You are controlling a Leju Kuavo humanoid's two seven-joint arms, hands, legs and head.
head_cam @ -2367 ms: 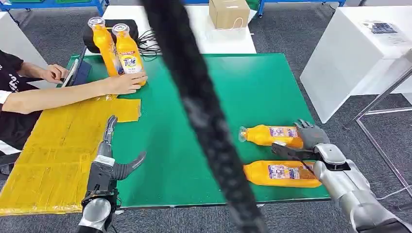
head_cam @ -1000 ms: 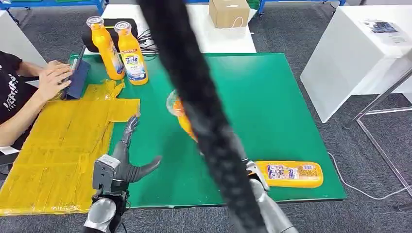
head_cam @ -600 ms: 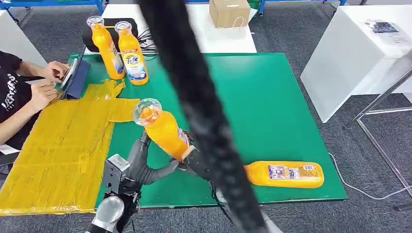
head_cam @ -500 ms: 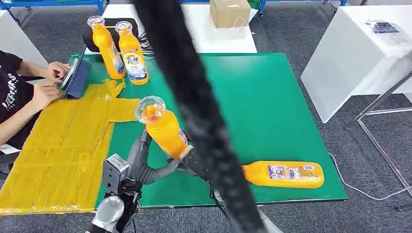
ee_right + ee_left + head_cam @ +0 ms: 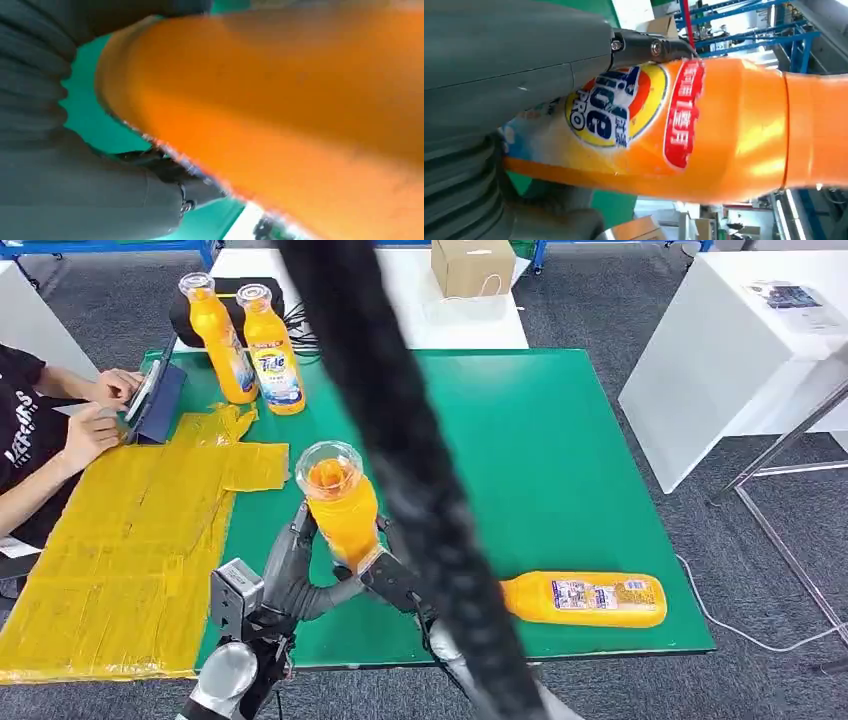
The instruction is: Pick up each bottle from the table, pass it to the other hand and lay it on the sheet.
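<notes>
You have the orange bottle [image 5: 342, 508] held up in the air above the near part of the green mat [image 5: 540, 440], cap end tipped toward the camera, and both hands meet at its lower end. Your right hand [image 5: 392, 583] grips the bottle's base from underneath, its dark fingers wrapped around the bottom; much of that arm is hidden behind the thick black cable [image 5: 400, 460] that crosses the head view. Your left hand [image 5: 295, 575] is cupped against the bottle from the other side, fingers running up along its body and thumb reaching under toward the right hand. In the left wrist view a finger lies across the label's edge and the bottle [image 5: 704, 125] sits right against the palm, so that hand touches it, but you cannot tell whether its fingers have fully closed around it. In the right wrist view the bottle [image 5: 300, 100] lies blurred and orange, tight against the hand. The yellow sheet [image 5: 120, 540] lies on the mat's left part, just beside the held bottle. A second bottle [image 5: 585, 599] lies on its side near the mat's front right edge. Two more bottles [image 5: 245, 340] stand upright at the mat's far left corner, and a person's hands [image 5: 95, 410] rest near a tablet there.
</notes>
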